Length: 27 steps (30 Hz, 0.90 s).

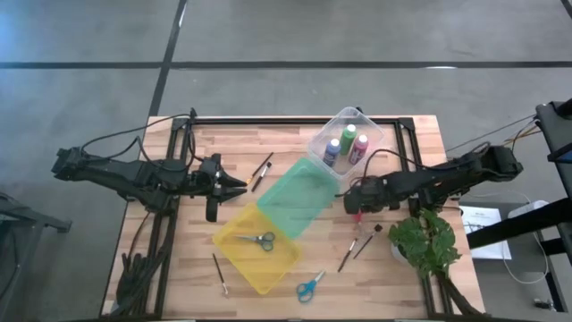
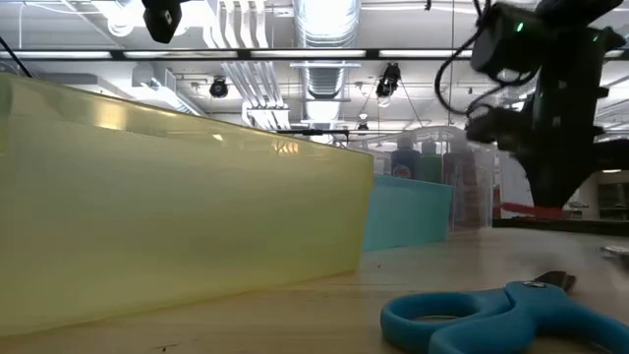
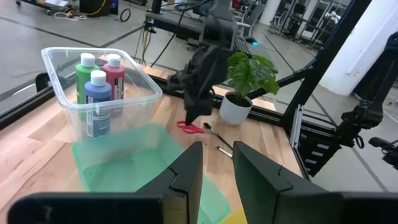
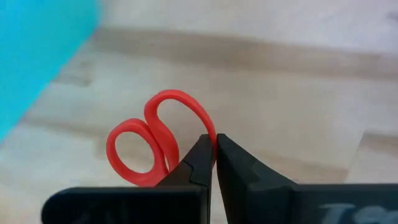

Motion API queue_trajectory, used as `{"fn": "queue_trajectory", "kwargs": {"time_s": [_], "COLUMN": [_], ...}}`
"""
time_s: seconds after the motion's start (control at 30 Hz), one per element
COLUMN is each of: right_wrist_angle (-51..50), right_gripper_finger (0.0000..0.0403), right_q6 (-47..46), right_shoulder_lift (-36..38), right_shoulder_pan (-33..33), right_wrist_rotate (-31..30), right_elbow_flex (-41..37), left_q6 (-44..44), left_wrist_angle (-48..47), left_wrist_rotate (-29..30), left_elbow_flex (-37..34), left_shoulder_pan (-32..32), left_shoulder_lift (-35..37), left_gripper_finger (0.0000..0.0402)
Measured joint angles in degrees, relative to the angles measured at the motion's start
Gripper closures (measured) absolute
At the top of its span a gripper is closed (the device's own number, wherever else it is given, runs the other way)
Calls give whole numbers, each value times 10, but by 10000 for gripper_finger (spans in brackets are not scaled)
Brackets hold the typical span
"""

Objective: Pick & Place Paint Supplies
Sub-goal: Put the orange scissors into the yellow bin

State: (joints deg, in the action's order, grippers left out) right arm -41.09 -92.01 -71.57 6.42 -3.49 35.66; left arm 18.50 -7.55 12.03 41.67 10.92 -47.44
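nearest the low camera lie the blue scissors [image 1: 310, 286], flat on the surface [image 1: 402, 143] at its front edge, apart from every bin and so, in my judgement, not yet sorted. just behind stands the yellow bin [image 1: 234, 257], holding one pair of grey scissors [image 1: 260, 239]; scissors seem to belong here. the green bin [image 1: 315, 183] adjoins it and shows nothing inside.

the right pincer [image 4: 214, 149] is pressed together on the red scissors [image 4: 155, 146], pinching one handle loop low over the surface, between the green bin and the plant [image 1: 427, 240] (gripping a loop looks the sensible hold, since flat blades offer little to catch). the left pincer [image 3: 216, 163] is spread, holds nothing, and waits over the surface on the left side, pointing towards the bins.

farthest back, the clear bin [image 1: 317, 143] holds the green bottle [image 1: 349, 136], the pink-red bottle [image 1: 361, 145] and the blue-purple bottle [image 1: 333, 149], upright.

count: three bottles, all binned; three scissors, one binned, one gripped, one loose; five brushes visible on the surface, none binned: two at the left [image 1: 261, 170], one front left [image 1: 219, 273], two beside the plant [image 1: 353, 246].
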Motion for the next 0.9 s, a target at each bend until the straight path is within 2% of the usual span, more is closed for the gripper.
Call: {"fn": "queue_trajectory", "kwargs": {"time_s": [0.17, 0.4, 0.67, 0.9], "right_wrist_angle": [-2, 90, 167, 179], "right_gripper_finger": [394, 395, 395, 395], "right_q6": [-13, 102, 201, 304], "right_shoulder_lift": [16, 5, -89, -211], "right_shoulder_pan": [48, 95, 83, 76], "right_wrist_rotate": [-15, -26, -28, -26], "right_elbow_flex": [33, 90, 165, 306], "left_q6": [1, -3, 9, 15], "left_wrist_angle": [0, 0, -3, -41], "left_wrist_rotate": [0, 0, 0, 0], "left_elbow_flex": [0, 0, 0, 0], "left_shoulder_pan": [0, 0, 0, 0], "left_shoulder_lift": [0, 0, 0, 0], "left_gripper_finger": [303, 303, 303, 303]}}
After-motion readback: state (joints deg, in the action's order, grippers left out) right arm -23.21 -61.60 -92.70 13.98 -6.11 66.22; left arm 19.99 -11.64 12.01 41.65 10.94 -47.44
